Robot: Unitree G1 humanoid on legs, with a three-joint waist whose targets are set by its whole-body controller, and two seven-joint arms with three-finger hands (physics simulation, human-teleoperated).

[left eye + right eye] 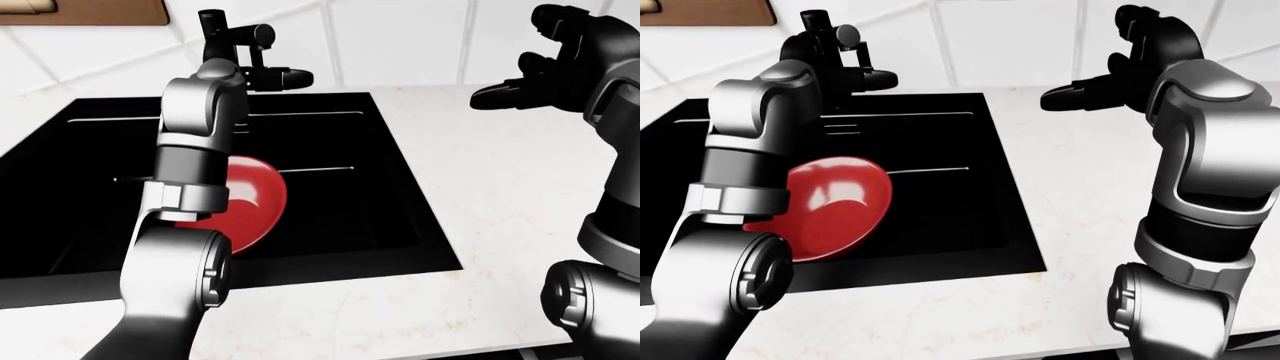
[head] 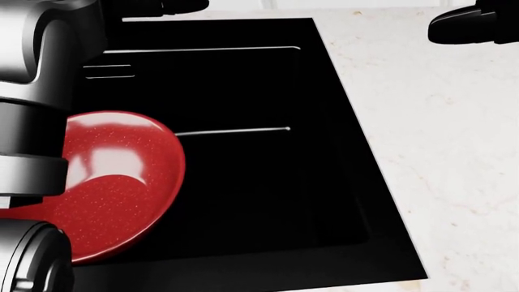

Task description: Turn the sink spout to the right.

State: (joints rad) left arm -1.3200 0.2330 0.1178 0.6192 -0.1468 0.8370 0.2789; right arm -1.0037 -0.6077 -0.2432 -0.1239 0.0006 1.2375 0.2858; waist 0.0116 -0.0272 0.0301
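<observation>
Now the left hand [image 1: 262, 75] is up at the faucet [image 1: 228, 37], top of the left-eye view, behind the black sink [image 1: 330, 217]. Its dark fingers poke out to the right beside the faucet body; whether they close on anything, cannot tell, since the forearm hides the palm. The spout itself I can't pick out from the black fingers (same colour, overlapping), so its current direction is unclear; it sits somewhere at that faucet, above the basin's upper edge.

Right hand [image 1: 1110, 75] hangs in the air over the pale table [image 1: 500, 195], well apart from the sink, fingers spread and holding nothing.

A red bowl [image 2: 114, 182] lies in the basin, partly hidden by the left arm.

Risks, as judgement: the fingers may be against the handle rather than the spout, so a push could start water instead of swinging it. A push with loose contact could slip off the spout and leave it short of the right. The arm blocks the view, so the operator is steering half blind.
</observation>
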